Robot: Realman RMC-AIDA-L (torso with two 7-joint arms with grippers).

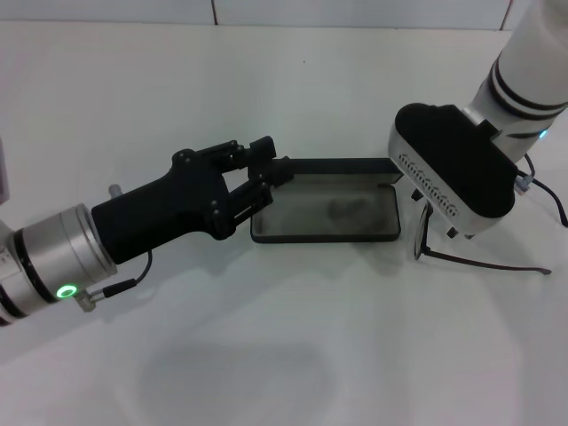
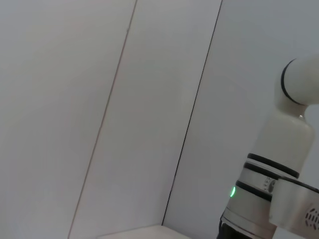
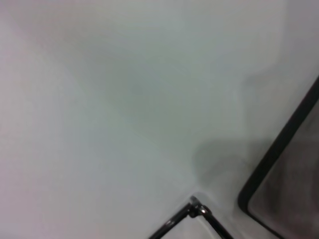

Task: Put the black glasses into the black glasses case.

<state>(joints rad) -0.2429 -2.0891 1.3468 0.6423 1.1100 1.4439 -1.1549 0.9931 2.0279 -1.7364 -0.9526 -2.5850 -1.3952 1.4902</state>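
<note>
Head view shows the black glasses (image 1: 424,240), thin wire frame and clear lenses, lying on the white table (image 1: 293,355) just beside the case's three o'clock end, one slim temple running out toward three o'clock. The black glasses case (image 1: 324,213), a rounded rectangle with grey lining, lies open and holds nothing, long axis nine-to-three. The right gripper (image 1: 430,217) hangs over the lenses; its fingers are partly spread. The left gripper (image 1: 262,177) hovers, part open, above the case's nine o'clock end.

Left claw (image 1: 266,175) at open black glasses case (image 1: 327,215) left end; black glasses (image 1: 461,253) under right claw (image 1: 435,224)
</note>
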